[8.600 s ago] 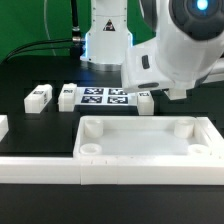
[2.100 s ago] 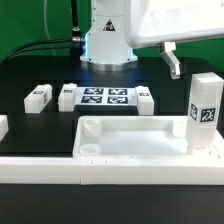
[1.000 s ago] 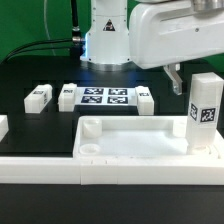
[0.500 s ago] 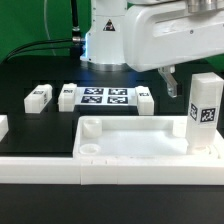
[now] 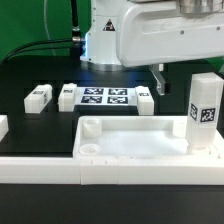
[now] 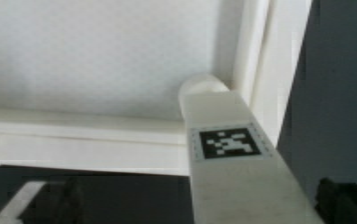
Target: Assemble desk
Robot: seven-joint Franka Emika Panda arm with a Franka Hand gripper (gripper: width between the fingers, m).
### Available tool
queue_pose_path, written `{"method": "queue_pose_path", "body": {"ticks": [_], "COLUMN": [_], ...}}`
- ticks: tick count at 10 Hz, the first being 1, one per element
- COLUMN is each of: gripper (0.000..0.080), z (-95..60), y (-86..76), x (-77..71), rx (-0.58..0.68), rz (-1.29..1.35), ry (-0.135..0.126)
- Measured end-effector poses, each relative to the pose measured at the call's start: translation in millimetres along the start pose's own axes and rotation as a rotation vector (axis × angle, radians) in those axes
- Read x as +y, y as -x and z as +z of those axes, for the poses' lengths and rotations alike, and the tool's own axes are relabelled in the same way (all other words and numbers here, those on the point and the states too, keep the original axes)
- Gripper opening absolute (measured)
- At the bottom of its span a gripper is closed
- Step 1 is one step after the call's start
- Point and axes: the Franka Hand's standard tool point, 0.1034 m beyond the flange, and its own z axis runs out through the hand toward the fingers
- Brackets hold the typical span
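Observation:
The white tray-like tabletop (image 5: 140,140) lies underside up near the front, with round sockets in its corners. One white square leg (image 5: 205,110) with a black-and-white tag stands upright in the socket on the exterior view's right. My gripper (image 5: 162,80) hangs open and empty around that leg's top, a finger on either side. In the wrist view the leg (image 6: 228,150) rises from the tabletop's corner (image 6: 104,60), and my dark fingers (image 6: 22,202) show on either side of it without touching.
Loose white legs lie on the black table (image 5: 38,96), (image 5: 145,98) and at the far left edge (image 5: 3,125). The marker board (image 5: 97,97) lies between them. A long white border rail (image 5: 90,172) runs along the front. The arm's base (image 5: 105,40) stands behind.
The leg now stands in the right socket, released. My open gripper has drifted toward the exterior view's right and higher, and is now around the leg's top.

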Motion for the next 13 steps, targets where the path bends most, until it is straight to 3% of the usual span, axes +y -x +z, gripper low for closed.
{"method": "queue_pose_path", "body": {"ticks": [1, 3, 4, 5, 9, 10, 11, 13], "gripper": [0.0648, 0.0648, 0.0648, 0.0648, 0.0648, 0.0517, 0.0517, 0.0287], "z": [0.3, 2.5, 1.0, 0.8, -2.3, 1.8, 2.9, 3.7], "y": [0.3, 10.1, 1.6, -8.3, -12.3, -12.6, -10.8, -10.8], "x": [0.1, -2.1, -5.1, -7.0, -17.1, -16.3, -16.3, -16.0], "rx": [-0.001, -0.19, -0.241, -0.22, -0.199, -0.168, -0.173, -0.173], "rz": [0.0, -0.002, -0.007, -0.008, -0.029, -0.064, -0.062, -0.062], "ry": [0.0, -0.013, -0.019, -0.02, -0.025, -0.026, -0.026, -0.026]}}
